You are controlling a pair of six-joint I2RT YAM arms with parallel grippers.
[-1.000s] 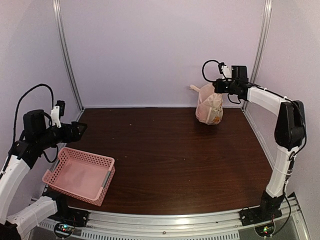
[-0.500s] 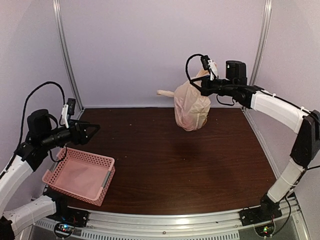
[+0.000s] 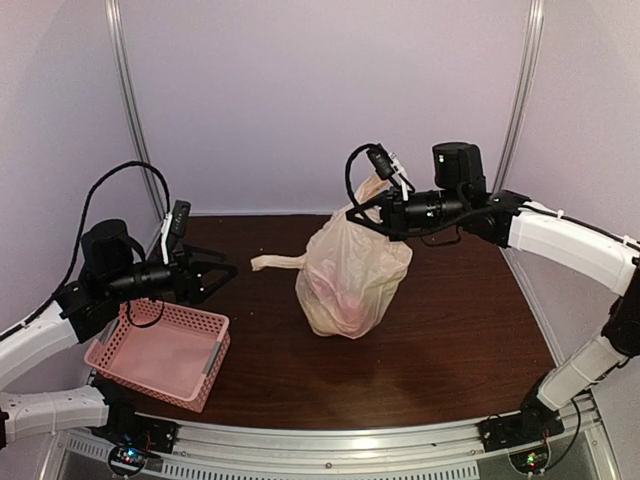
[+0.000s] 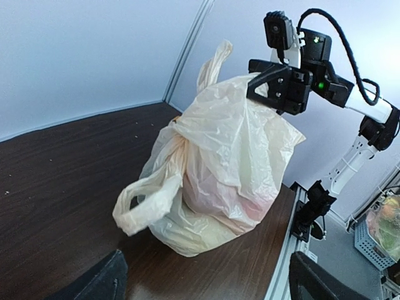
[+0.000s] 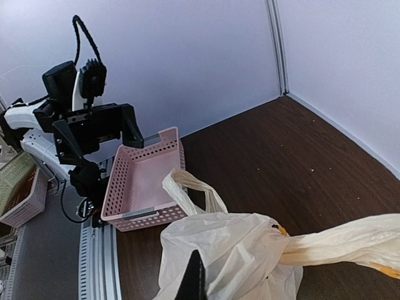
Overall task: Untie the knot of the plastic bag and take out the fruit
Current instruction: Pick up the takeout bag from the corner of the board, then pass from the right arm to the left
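Note:
The pale peach plastic bag (image 3: 350, 275) hangs full over the table's middle, its bottom above the table surface. My right gripper (image 3: 385, 212) is shut on the plastic at its top right; it also shows in the left wrist view (image 4: 275, 84). The knot (image 4: 179, 134) sits on the bag's upper left, with one handle loop (image 3: 275, 262) sticking out left and one tail (image 4: 215, 59) pointing up. In the right wrist view the knot (image 5: 281, 240) lies beside a tail running right. The fruit is hidden inside; only a reddish tint (image 4: 250, 209) shows through. My left gripper (image 3: 222, 278) is open and empty, left of the loop.
A pink perforated basket (image 3: 160, 350) sits at the front left, under my left arm, and shows in the right wrist view (image 5: 140, 181). Walls with metal posts (image 3: 135, 110) close in the back and sides. A metal rail (image 3: 350, 440) runs along the front edge.
My right gripper has carried the bag from the back right corner to the table's middle. My left arm has swung right, over the basket, toward the bag.

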